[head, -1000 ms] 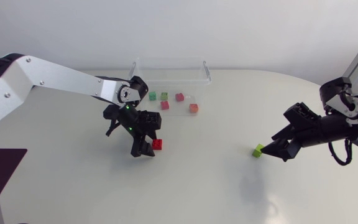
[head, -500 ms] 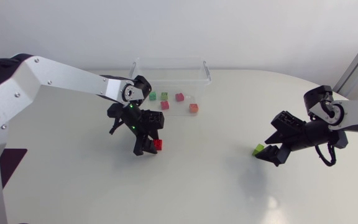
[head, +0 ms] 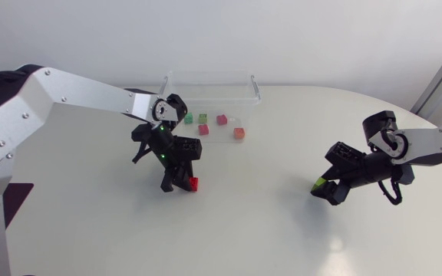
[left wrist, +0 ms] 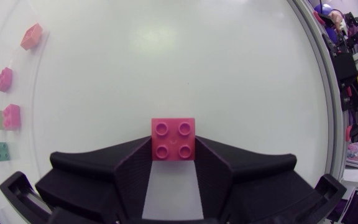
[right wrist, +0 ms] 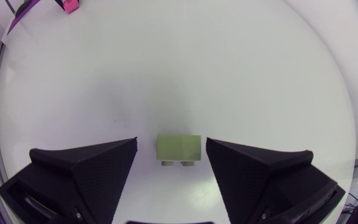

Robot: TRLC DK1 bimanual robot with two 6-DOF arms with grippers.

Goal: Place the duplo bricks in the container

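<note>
White counter (head: 252, 230): five bricks (head: 222, 119) already in the container (head: 209, 74), two left. Our left tool (left wrist: 173, 155) pinches the red brick (left wrist: 173, 138), right tool (right wrist: 171, 150) is spread around the green brick (right wrist: 179, 147).

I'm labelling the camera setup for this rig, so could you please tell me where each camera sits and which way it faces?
Head view: fixed above the table, looking down; left arm and right arm both show.
Left wrist view: on the left arm, facing down; left gripper holds the red brick.
Right wrist view: on the right arm, facing down; right gripper open around the green brick.
Shared: head and each wrist view show that arm's brick.
</note>
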